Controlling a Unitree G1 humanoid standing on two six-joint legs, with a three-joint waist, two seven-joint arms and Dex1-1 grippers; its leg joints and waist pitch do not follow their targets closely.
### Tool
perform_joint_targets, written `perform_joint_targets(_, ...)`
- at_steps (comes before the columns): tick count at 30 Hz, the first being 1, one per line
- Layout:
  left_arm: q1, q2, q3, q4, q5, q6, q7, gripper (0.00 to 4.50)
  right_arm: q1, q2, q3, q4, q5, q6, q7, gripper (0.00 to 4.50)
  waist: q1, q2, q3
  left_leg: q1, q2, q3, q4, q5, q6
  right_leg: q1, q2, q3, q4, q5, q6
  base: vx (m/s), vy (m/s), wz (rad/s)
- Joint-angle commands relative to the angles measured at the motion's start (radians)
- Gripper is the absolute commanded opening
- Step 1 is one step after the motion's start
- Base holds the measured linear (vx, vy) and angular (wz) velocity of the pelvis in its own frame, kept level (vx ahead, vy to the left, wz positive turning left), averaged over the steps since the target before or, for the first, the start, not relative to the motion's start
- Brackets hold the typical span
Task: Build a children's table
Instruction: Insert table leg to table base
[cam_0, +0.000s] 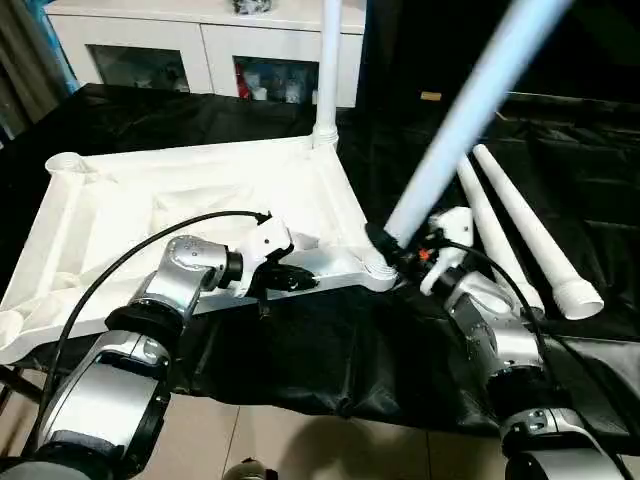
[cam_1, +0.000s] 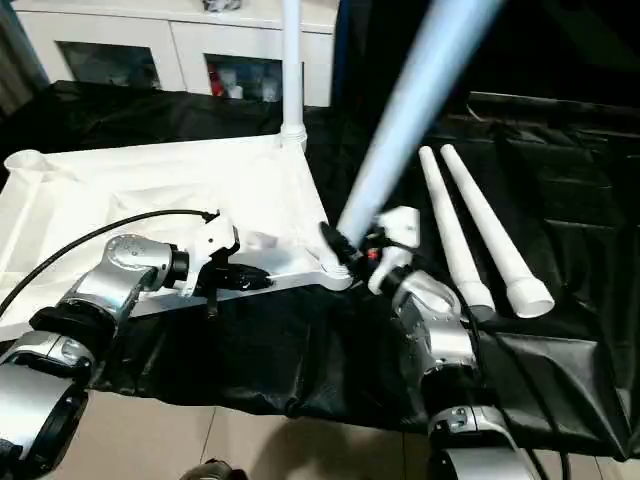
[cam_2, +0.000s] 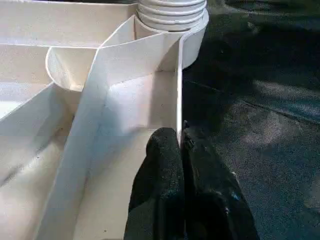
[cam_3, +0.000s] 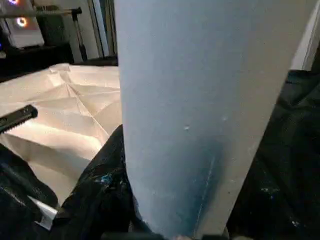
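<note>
Silver forearms reach forward from the near edge over a table draped in black cloth (cam_0: 300, 350). On the left, the left gripper (cam_0: 292, 276) has its two black fingers (cam_2: 165, 170) pinched tight on the thin near wall of the tabletop (cam_0: 200, 200), which lies upside down with its ribbed underside up. That white tabletop spreads away from and to the left of this gripper. At its far corner, beyond the gripper, one leg (cam_0: 328, 70) already stands upright in its round socket. Just to the gripper's right is the near corner socket (cam_0: 378, 270).

Right beside that socket, the right gripper (cam_0: 400, 250) stands about half open, clamped around the thick lower end of a second leg (cam_0: 470, 110). This leg tilts up and away to the right, its bottom end close above the near corner socket; whether it has entered the socket cannot be told.

Farther right of that gripper, two spare legs (cam_0: 520, 230) lie side by side on the black cloth, with a gap between them. A white cabinet (cam_0: 200, 50) stands behind the table.
</note>
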Motion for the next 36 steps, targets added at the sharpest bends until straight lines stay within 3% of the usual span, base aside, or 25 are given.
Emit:
perform_joint_targets(1, 0.007, 0.001, -0.015, -0.003, 0.019, -0.004, -0.01, 0.0, -0.012, -0.009, 0.048, 0.036, -0.053, 0.06, 0.008, 1.89, -0.005, -0.005, -0.068, 0.025, 0.072, -0.031, -0.082, -0.163, 0.03, 0.043, -0.084, 0.043, -0.068, -0.058, -0.286, 0.0, 0.0, 0.0)
perform_joint_targets(7, 0.008, 0.015, -0.027, -0.021, 0.024, -0.003, -0.041, 0.0, -0.056, -0.011, 0.086, 0.087, -0.066, 0.131, 0.053, 1.89, -0.011, -0.008, -0.067, 0.025, 0.074, -0.03, -0.083, -0.166, 0.032, 0.042, -0.087, 0.044, -0.069, -0.068, -0.289, 0.0, 0.0, 0.0)
perform_joint_targets(14, -0.002, 0.031, -0.039, -0.034, 0.022, -0.012, -0.11, 0.0, -0.066, -0.013, 0.098, 0.135, -0.05, 0.138, 0.156, 1.89, -0.009, -0.011, -0.069, 0.024, 0.076, -0.028, -0.081, -0.15, 0.04, 0.043, -0.085, 0.041, -0.062, -0.018, -0.301, 0.0, 0.0, 0.0)
perform_joint_targets(20, -0.008, 0.05, -0.052, -0.054, 0.007, -0.031, -0.225, 0.0, -0.048, -0.033, 0.134, 0.134, -0.038, 0.137, 0.326, 1.89, -0.002, -0.012, -0.068, 0.024, 0.08, -0.028, -0.082, -0.171, 0.042, 0.043, -0.087, 0.04, -0.064, -0.047, -0.308, 0.0, 0.0, 0.0)
perform_joint_targets(28, -0.014, 0.078, -0.074, -0.061, 0.015, -0.033, -0.305, 0.0, -0.038, -0.065, 0.204, 0.136, -0.084, 0.104, 0.479, 1.89, 0.002, -0.009, -0.067, 0.03, 0.083, -0.028, -0.089, -0.209, 0.013, 0.037, -0.088, 0.04, -0.064, -0.057, -0.314, 0.0, 0.0, 0.0)
perform_joint_targets(36, -0.011, 0.081, -0.058, -0.055, 0.017, -0.035, -0.265, 0.0, -0.015, -0.055, 0.193, 0.124, -0.076, 0.081, 0.48, 1.89, 0.009, -0.011, -0.068, 0.034, 0.084, -0.03, -0.095, -0.252, -0.018, 0.037, -0.089, 0.041, -0.068, -0.071, -0.304, 0.0, 0.0, 0.0)
